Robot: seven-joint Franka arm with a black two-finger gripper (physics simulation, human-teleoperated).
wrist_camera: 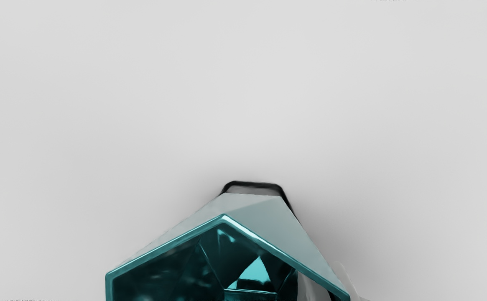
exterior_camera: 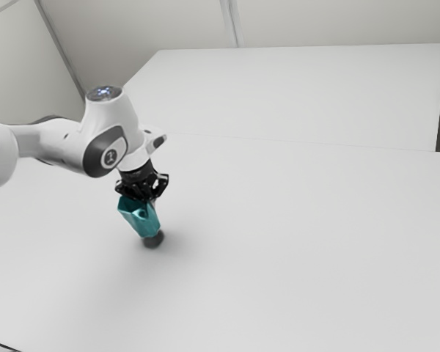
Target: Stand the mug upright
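Inward from the table's (exterior_camera: 293, 242) near edge, mug (exterior_camera: 138, 218) is held tilted. Its wall is pinched by gripper (exterior_camera: 148, 199).

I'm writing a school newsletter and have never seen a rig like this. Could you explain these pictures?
The machine is a single robot arm, ending in a black gripper. The exterior view is taken from beside the arm. The wrist view comes from a camera on the arm's hand, looking into the open top of a teal, angular mug.

The mug is at the white table, tilted, its dark lower end down and its open top leaning toward the exterior view's left. The gripper is at its rim; the tilt suggests a hold, but I can't be sure.
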